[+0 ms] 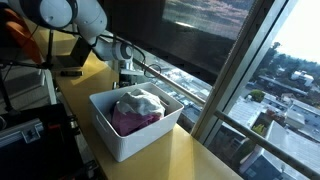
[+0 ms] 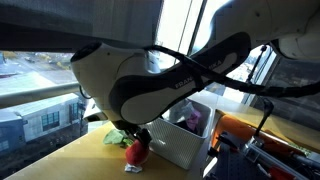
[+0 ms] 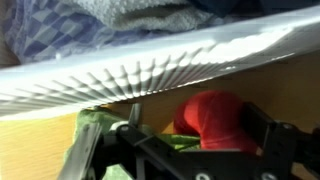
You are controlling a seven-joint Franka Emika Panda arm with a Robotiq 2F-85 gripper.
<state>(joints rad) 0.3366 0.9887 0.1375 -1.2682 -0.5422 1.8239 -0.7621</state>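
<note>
A red soft toy (image 3: 212,118) with a green part (image 3: 95,125) lies on the wooden table, right against the outer wall of a white bin (image 3: 150,70). In the wrist view my gripper (image 3: 200,128) is open and low over the toy, one finger (image 3: 133,115) to its left and the other finger (image 3: 266,130) to its right, neither pressing on it. In an exterior view the red toy (image 2: 137,152) shows under the arm beside the bin (image 2: 175,145). In an exterior view the gripper (image 1: 127,70) sits behind the bin (image 1: 120,135), and the toy is hidden.
The bin holds folded cloths, white and pink (image 1: 138,108), and a blue checked one (image 3: 90,25). The wooden table (image 1: 200,160) runs along a large window (image 1: 250,70). Cables and equipment (image 1: 25,90) crowd the side away from the window.
</note>
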